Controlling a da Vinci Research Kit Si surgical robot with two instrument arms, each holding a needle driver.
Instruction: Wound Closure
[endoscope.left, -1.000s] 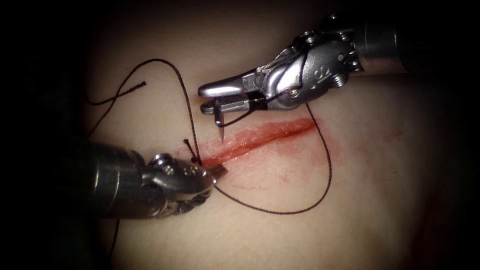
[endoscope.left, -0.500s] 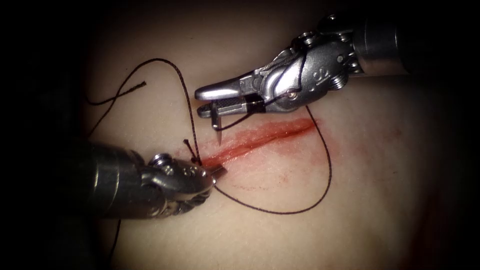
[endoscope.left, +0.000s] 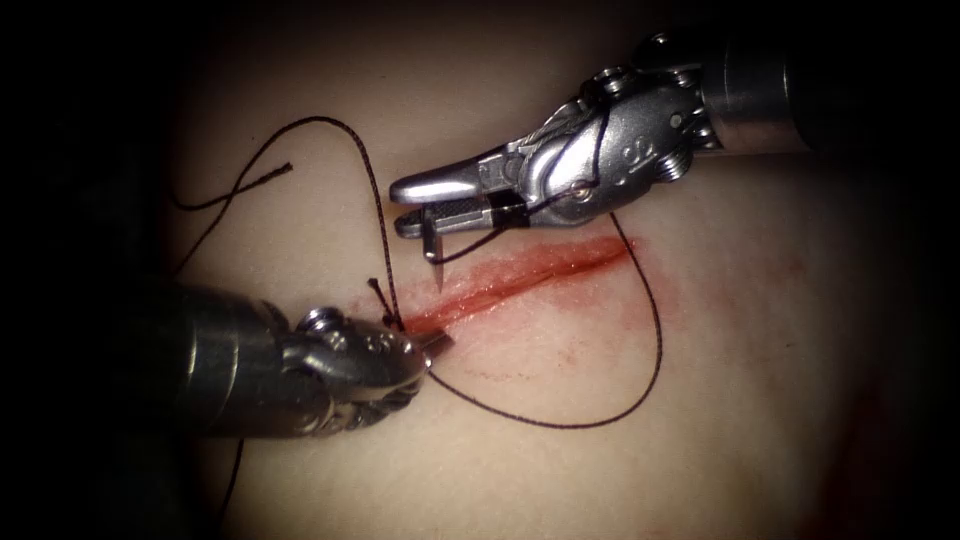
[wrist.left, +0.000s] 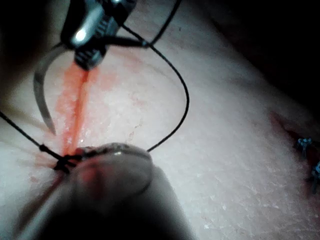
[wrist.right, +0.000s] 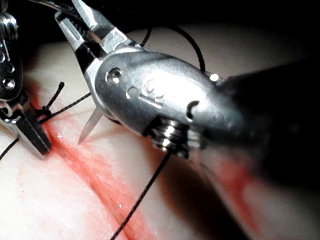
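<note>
- Right end effector (endoscope.left: 415, 205): sits above the cut, toward its left end. Its jaws are closed on the needle (endoscope.left: 434, 250), gripping it partway along the curve.
- Needle position: the shaft hangs below the jaws with the tip pointing down at the upper edge of the cut (endoscope.left: 520, 275). The tip is just above the tissue (endoscope.left: 750, 400) and is not in it. In the left wrist view the needle (wrist.left: 41, 95) curves clear of the surface.
- Left end effector (endoscope.left: 435, 345): rests at the left end of the cut, beside the knot (endoscope.left: 393, 318). Whether its jaws are wide or narrow cannot be told, nor whether they hold anything.
- Thread (endoscope.left: 655, 340): runs from the right end effector in a wide loop over the tissue below the cut, back to the left end effector's tip. A further strand arcs up from the knot and ends in a free tail (endoscope.left: 285, 168) at upper left.
- Red fluid (endoscope.left: 560, 262) lines the cut.
</note>
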